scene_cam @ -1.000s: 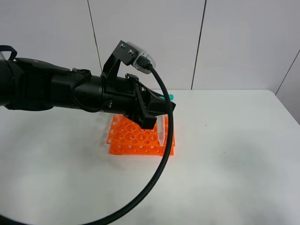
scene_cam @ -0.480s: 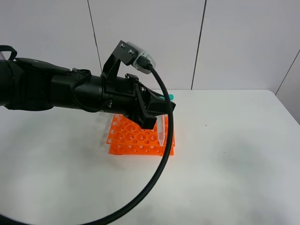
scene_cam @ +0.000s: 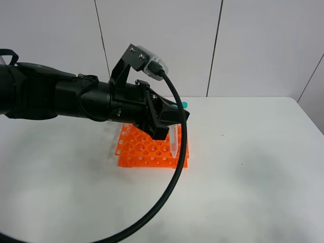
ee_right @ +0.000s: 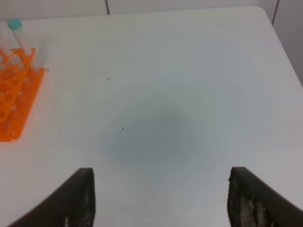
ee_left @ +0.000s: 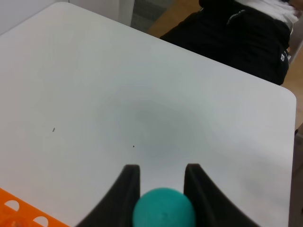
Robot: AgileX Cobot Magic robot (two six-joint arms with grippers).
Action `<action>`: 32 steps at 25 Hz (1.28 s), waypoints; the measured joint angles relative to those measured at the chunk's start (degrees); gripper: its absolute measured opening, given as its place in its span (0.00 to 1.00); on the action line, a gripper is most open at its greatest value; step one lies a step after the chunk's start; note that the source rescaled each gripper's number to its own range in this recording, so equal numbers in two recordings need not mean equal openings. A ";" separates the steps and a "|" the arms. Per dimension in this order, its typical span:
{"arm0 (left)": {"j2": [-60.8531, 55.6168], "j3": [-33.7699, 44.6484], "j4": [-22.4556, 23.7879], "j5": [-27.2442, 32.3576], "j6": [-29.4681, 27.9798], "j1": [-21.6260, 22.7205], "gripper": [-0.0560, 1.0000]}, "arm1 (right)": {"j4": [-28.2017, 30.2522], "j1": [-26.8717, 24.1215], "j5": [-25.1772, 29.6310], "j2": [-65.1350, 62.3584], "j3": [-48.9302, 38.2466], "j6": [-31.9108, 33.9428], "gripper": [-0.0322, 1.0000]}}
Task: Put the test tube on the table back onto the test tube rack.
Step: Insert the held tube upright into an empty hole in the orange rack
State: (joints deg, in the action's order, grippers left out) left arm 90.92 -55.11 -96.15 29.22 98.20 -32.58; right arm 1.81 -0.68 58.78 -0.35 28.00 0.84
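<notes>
- Left pincer (ee_left: 162,171) clamped on the test tube (scene_cam: 173,140) near its cap; tube hangs tip-down below it, apparently lined up for a hole.
- Test tube rack (scene_cam: 147,149) directly beneath.
- Right pincer (ee_right: 161,182) apart, empty.

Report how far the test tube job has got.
Done: the test tube is off the table, clamped at its cap in the left gripper. In hand: it hangs tip-down over the test tube rack; whether the tip has entered a hole is unclear. Remaining: seat it, release.
</notes>
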 joint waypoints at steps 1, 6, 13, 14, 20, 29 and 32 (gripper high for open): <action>0.00 0.00 0.00 0.00 0.00 0.00 0.06 | 0.00 0.00 0.00 0.00 0.00 0.00 0.83; 0.00 0.00 0.00 0.00 0.00 0.00 0.06 | 0.00 0.00 0.00 0.00 0.00 0.00 0.83; 0.00 0.00 0.00 0.00 0.00 0.00 0.06 | 0.00 0.00 0.00 0.00 0.00 -0.05 0.83; 0.00 0.00 0.00 0.00 0.00 0.00 0.06 | 0.00 0.00 0.00 0.00 0.00 -0.05 0.83; 0.00 0.06 -0.06 -1.16 0.00 0.00 0.06 | 0.00 0.00 0.00 0.00 0.00 -0.17 0.83; 0.00 0.36 -0.11 -5.18 0.15 0.00 0.06 | 0.00 0.00 0.00 0.00 0.00 -0.17 0.83; 0.00 0.36 3.18 -5.36 -0.12 0.00 0.06 | 0.00 0.00 0.00 0.00 0.00 -0.17 0.83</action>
State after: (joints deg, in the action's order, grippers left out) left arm 90.92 -54.75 -92.96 23.85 98.08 -32.58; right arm 1.81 -0.68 58.78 -0.35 28.00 0.67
